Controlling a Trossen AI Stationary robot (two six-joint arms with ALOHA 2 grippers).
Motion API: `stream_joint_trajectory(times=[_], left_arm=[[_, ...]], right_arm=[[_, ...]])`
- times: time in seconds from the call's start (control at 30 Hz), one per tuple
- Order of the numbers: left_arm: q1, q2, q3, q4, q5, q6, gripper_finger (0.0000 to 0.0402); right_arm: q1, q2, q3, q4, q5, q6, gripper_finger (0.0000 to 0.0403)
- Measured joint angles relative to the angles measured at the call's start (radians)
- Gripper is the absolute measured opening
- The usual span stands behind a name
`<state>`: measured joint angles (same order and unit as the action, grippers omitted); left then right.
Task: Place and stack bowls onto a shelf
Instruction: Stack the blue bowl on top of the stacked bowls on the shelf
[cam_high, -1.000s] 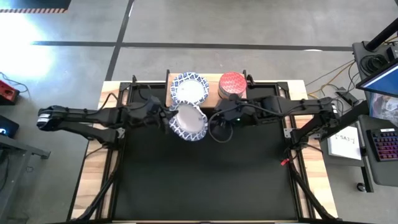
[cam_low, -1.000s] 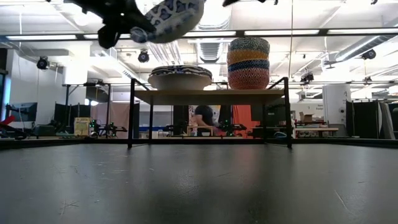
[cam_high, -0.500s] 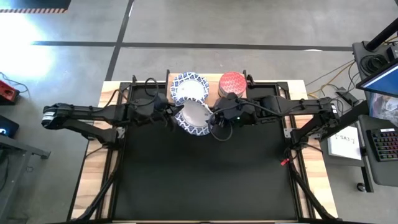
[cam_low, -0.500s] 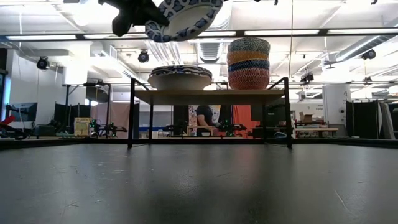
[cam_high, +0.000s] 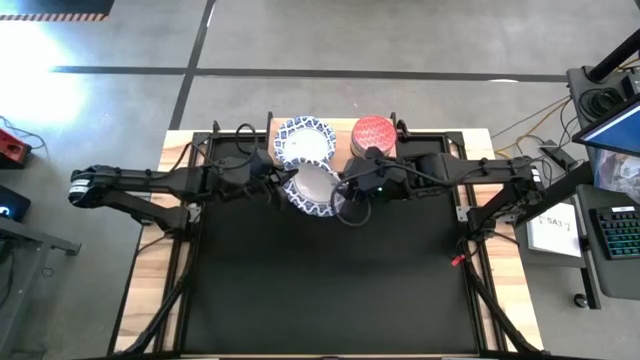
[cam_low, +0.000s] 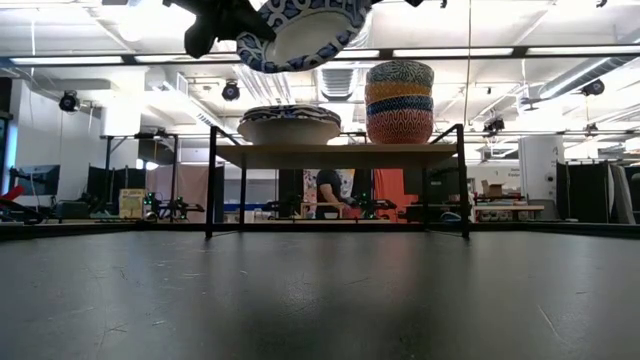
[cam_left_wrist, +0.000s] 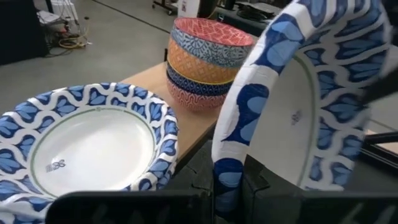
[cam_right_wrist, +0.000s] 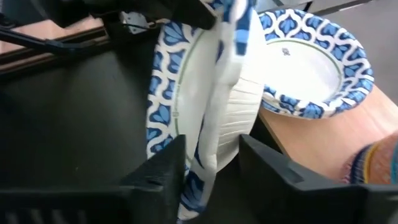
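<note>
While left gripper pinched one wide bowl aloft just before shelf, small-bowl stack & other wide bowls already sat there; approx. last placement remained.

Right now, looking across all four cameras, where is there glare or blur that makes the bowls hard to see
Low view: bright ceiling lights behind the held bowl leave the left gripper a dark silhouette. Right wrist view: the held bowl sits close and soft-edged. Left wrist view: the stack of small bowls and the shelf read clearly. High view: even light, bowls small.
</note>
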<state>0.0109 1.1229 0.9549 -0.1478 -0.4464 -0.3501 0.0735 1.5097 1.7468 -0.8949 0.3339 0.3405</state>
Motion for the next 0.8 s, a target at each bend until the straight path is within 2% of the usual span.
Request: stream_joint_trajectory(times=[0.2,0.27,0.4,0.8], left_arm=[[0.0,-0.001,0.011,-0.02,0.031,-0.002,0.0006],[-0.001,-0.002,0.012,-0.036,0.037,-0.004,0.0012],[-0.002,-0.003,0.012,-0.051,0.061,-0.032,0.0036],[-0.002,-0.007,0.013,-0.042,0.274,-0.027,0.0142]], right_arm=[[-0.009,0.0,0.0,-0.026,0.012,0.0,0.0034],[-0.01,0.0,0.0,-0.032,0.012,-0.001,0.0017],[-0.01,0.0,0.0,-0.035,0.009,-0.003,0.0014],[-0.047,0.0,0.0,-0.034,-0.001,-0.024,0.0013]])
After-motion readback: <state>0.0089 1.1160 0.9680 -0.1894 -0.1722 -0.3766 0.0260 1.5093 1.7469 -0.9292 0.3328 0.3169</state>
